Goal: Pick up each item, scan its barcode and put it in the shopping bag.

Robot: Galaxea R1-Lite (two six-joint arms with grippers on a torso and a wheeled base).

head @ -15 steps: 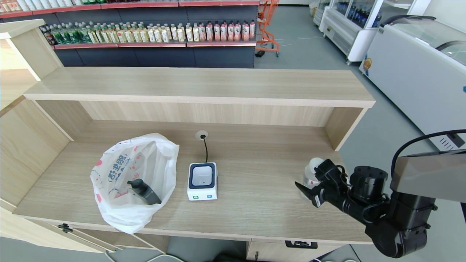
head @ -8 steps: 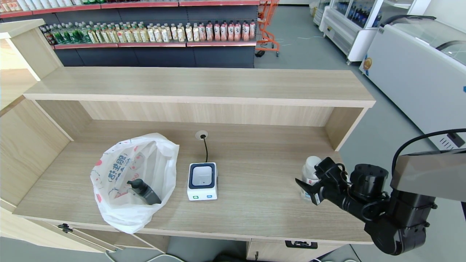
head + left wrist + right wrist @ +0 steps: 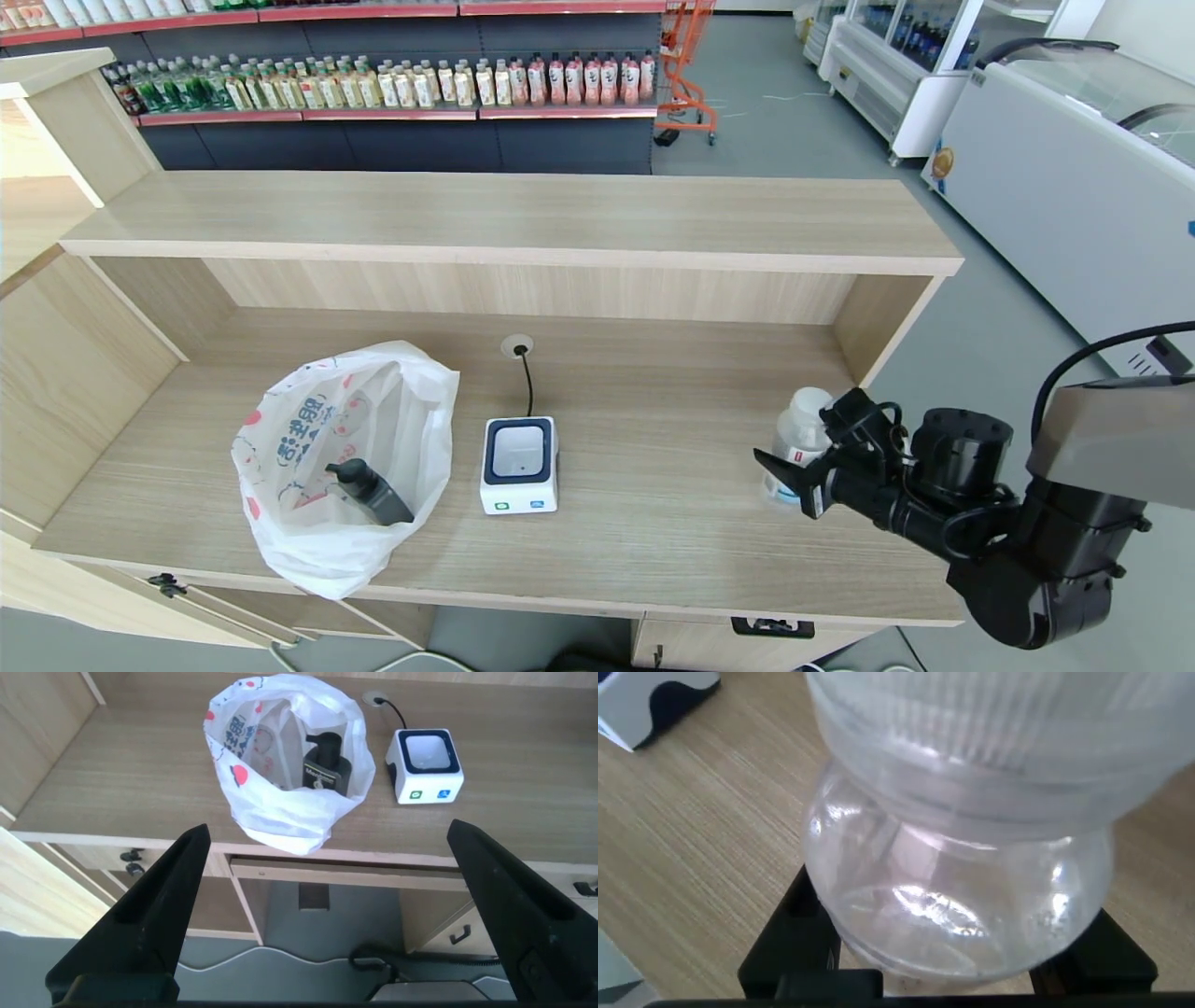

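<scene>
A clear plastic bottle with a white ribbed cap [image 3: 800, 431] is being pinched between the jaws of the right gripper [image 3: 808, 459], which are being pressed against its rounded body from both sides. The bottle is being held nearly upright over the light wooden counter [image 3: 653, 439], and it cannot be told whether its base is touching the wood. The white box-shaped scanner with a dark window [image 3: 519, 464] is lying well apart from these jaws, toward the robot's left. The white plastic shopping bag [image 3: 313, 551], with a dark pump bottle [image 3: 371, 492] inside, is lying beyond the scanner on the same side. The jaws of the left gripper [image 3: 327, 835] are being held wide spread with nothing between them, and the bag and the scanner are lying ahead of them. The bottle is probably being brought to the scanner next. Its smooth curved wall may slip or turn between the jaws. The barcode may then be facing away from the window, or be covered by a finger, and the scan may fail. The soft mouth of the bag may also be folding closed when the bottle is lowered in.
</scene>
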